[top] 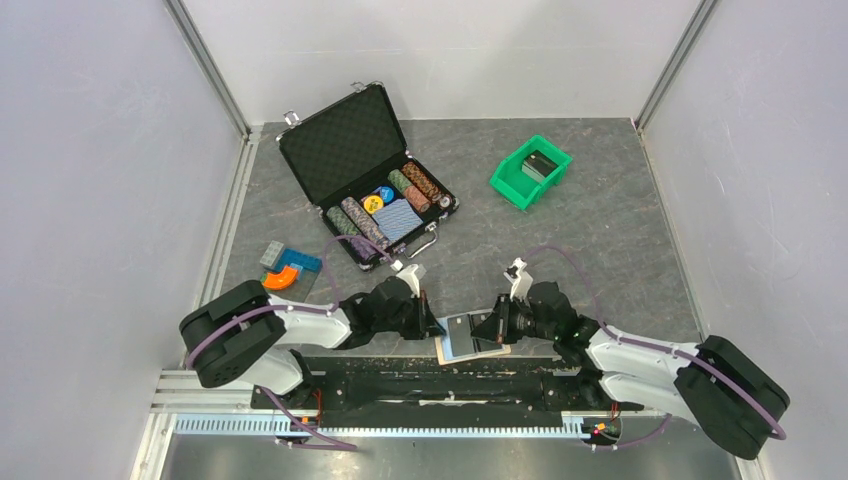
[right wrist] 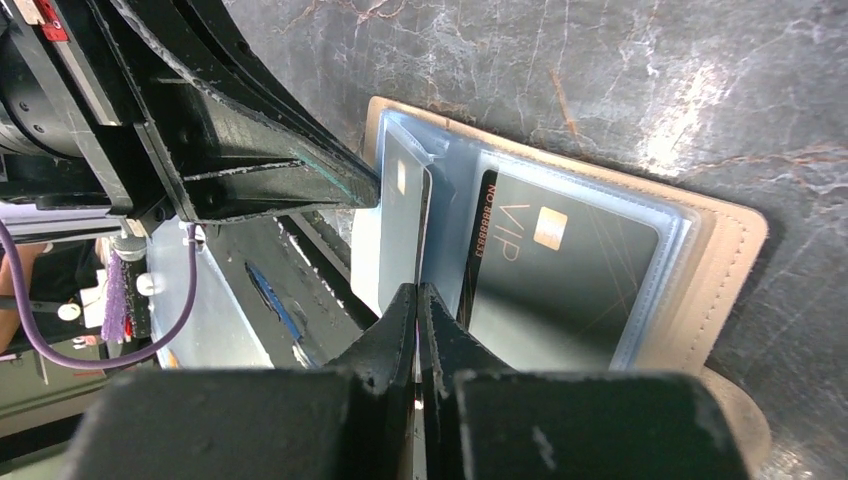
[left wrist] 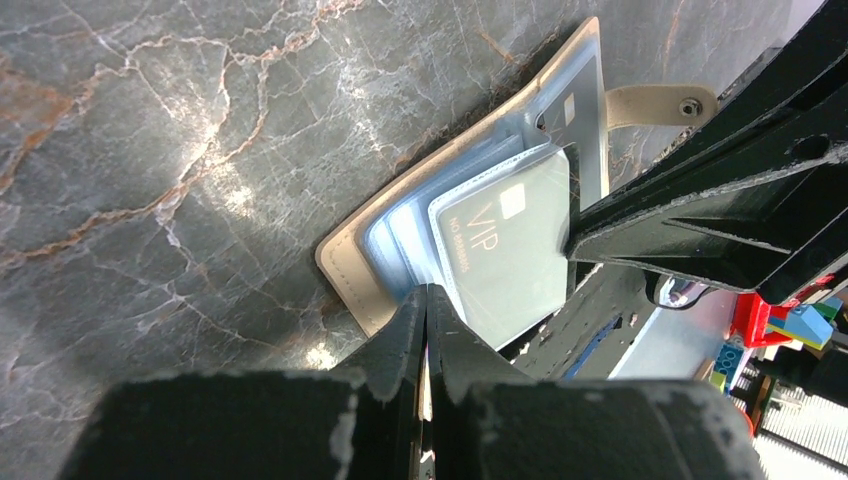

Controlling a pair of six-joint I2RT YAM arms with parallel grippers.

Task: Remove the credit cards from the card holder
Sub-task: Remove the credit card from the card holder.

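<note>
Closest to the lens in its own wrist view, our left hand (left wrist: 426, 300) is pressed fully together, holding nothing that we can see. Its tips are set on the near corner of the card holder (right wrist: 725, 250), where the tan cover meets the clear sleeves. Our right hand (right wrist: 418, 300) is closed just as tight, its tips meeting at the edge of a pale sleeve leaf (right wrist: 372, 262) that stands up from the spread. We cannot tell whether that leaf or the card in it is actually pinched. The holder lies open and flat on the counter (top: 600, 240), at the near edge between our two arms, with its small tab (left wrist: 650, 103) sticking out on one side. The credit cards (right wrist: 570, 270) are still in their sleeves. We see a dark one marked VIP, with a gold chip, lying face up on the flat half, and a pale card (left wrist: 510, 250), also marked VIP, in the raised leaf. More sleeves fan out beneath. Well away, toward the back left of the counter, a black case (top: 345, 140) stands open with its foam lid up. Inside it we see rows of poker chips (top: 420, 185) and a blue patterned block (top: 398, 220). Near the case's left corner a few coloured toy bricks (top: 290, 265) lie together. At the back right stands a green bin (top: 512, 185) holding a dark boxy thing (top: 541, 165).
</note>
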